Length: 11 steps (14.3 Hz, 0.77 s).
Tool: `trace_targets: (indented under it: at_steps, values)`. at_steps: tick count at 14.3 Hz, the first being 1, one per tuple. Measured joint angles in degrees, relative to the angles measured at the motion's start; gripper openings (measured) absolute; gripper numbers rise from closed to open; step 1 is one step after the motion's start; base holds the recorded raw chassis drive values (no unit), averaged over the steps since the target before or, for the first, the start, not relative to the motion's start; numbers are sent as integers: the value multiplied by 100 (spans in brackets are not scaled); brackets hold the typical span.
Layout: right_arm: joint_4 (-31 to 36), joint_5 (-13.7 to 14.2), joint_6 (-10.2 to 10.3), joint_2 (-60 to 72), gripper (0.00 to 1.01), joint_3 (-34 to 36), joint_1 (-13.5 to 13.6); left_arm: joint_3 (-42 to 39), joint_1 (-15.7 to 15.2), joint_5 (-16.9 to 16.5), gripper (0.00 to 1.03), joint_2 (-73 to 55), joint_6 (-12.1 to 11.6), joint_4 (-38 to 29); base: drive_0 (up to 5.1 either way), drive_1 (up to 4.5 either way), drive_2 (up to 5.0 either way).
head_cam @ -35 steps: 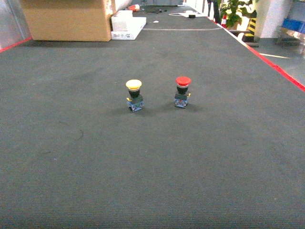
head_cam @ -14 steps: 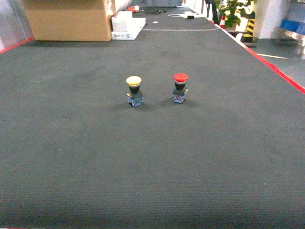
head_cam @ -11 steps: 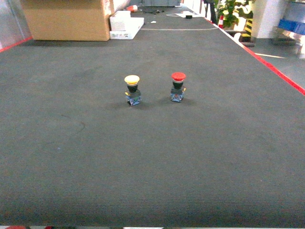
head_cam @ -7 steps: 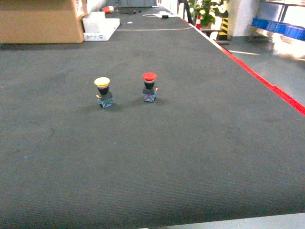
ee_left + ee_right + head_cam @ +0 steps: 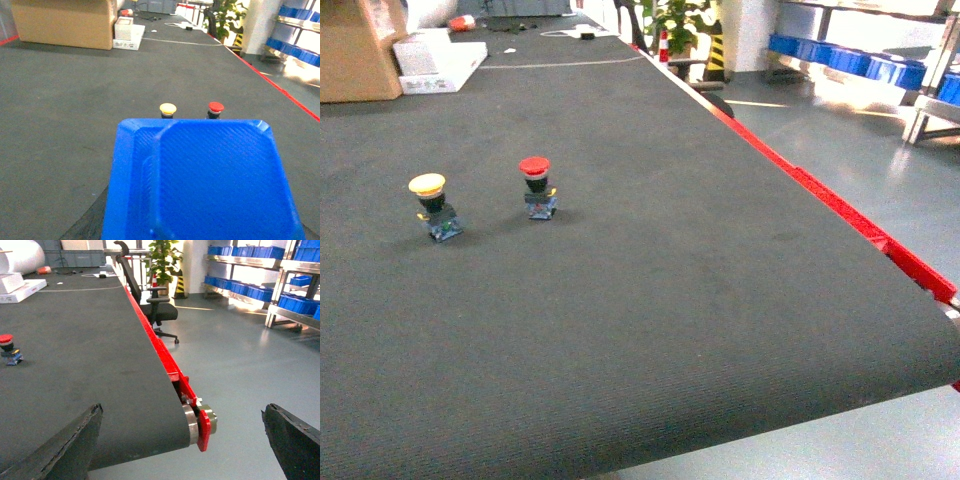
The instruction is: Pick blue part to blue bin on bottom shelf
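The blue part (image 5: 205, 180), a thick, smooth, box-like plastic piece, fills the lower half of the left wrist view. My left gripper is shut on it, and only one dark finger (image 5: 92, 222) shows at its lower left edge. My right gripper (image 5: 182, 412) is open, its fingertips (image 5: 92, 415) wide apart over the belt's end roller (image 5: 192, 422) and the floor. Blue bins (image 5: 235, 288) sit on the low tier of a steel rack (image 5: 272, 315) far to the right, also seen as blue bins (image 5: 840, 55) in the head view. Neither gripper shows in the head view.
A dark conveyor belt (image 5: 620, 300) with a red side rail (image 5: 840, 215) carries a yellow-capped push button (image 5: 432, 205) and a red-capped push button (image 5: 536, 187). An office chair (image 5: 160, 310) stands beside the belt. A cardboard box (image 5: 62, 22) sits at the belt's far left.
The head view has swung to the right: both push buttons slid left in the frame, and the belt's red rail, grey floor and racks with blue bins came into view.
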<state>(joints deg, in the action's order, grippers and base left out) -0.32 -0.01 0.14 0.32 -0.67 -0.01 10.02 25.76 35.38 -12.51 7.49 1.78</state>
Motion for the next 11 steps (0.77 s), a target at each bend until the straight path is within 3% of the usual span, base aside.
trace_targets:
  at_steps: [11]
  values:
    - [0,0,0,0,98,0,0,0,0,0,43,0,0,0,-159,-159,-159]
